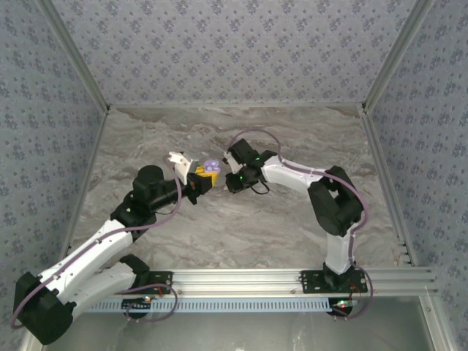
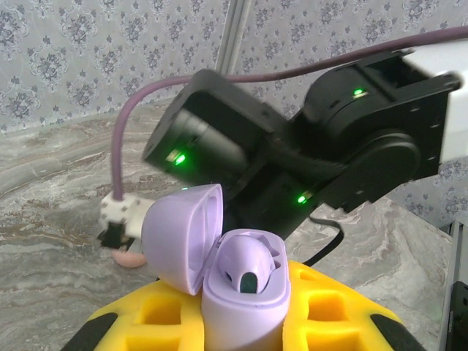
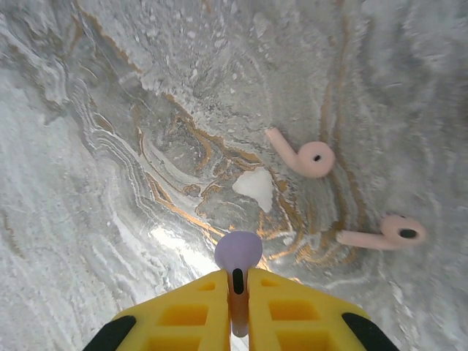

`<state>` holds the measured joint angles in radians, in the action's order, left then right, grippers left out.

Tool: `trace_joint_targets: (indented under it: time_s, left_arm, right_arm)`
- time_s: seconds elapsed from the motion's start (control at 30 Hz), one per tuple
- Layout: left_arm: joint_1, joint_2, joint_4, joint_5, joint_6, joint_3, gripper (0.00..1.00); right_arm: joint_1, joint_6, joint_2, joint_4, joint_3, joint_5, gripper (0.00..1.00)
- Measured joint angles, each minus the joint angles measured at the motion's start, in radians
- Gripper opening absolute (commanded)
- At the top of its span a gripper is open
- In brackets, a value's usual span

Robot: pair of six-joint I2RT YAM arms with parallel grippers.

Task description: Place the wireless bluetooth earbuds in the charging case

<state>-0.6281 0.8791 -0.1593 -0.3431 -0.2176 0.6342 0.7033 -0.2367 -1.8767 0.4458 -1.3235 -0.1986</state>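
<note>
My left gripper point(image 2: 235, 296) point(image 1: 202, 176) is shut on the lilac charging case point(image 2: 245, 311) point(image 1: 211, 167) and holds it upright between yellow fingers point(image 2: 329, 307). The case lid point(image 2: 179, 234) is swung open to the left. One lilac earbud point(image 2: 248, 265) sits in the case's well. My right gripper point(image 3: 238, 276) point(image 1: 232, 178) hangs just right of the case, above the marble table point(image 3: 110, 146). It is shut on the second lilac earbud point(image 3: 238, 251), with the stem pinched between the yellow fingers point(image 3: 183, 311) and the rounded head sticking out past the tips.
Two pink hook-shaped pieces point(image 3: 313, 158) point(image 3: 395, 231) lie on the table below and to the right of my right gripper. One pink piece point(image 2: 131, 256) shows behind the case lid. The right arm's black wrist point(image 2: 292, 146) looms close behind the case.
</note>
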Motion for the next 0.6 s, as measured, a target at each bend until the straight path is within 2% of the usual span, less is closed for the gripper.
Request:
trace_joint_targets:
  time_s: [0.37, 0.6]
  left_arm:
    - [0.000, 0.026, -0.002, 0.000, -0.003, 0.000, 0.01]
    - [0.000, 0.048, -0.022, -0.001, -0.003, 0.000, 0.01]
  right_arm:
    - [-0.111, -0.051, 0.186, -0.062, 0.259, 0.055, 0.13]
    - [-0.156, -0.074, 0.216, -0.062, 0.345, 0.109, 0.13]
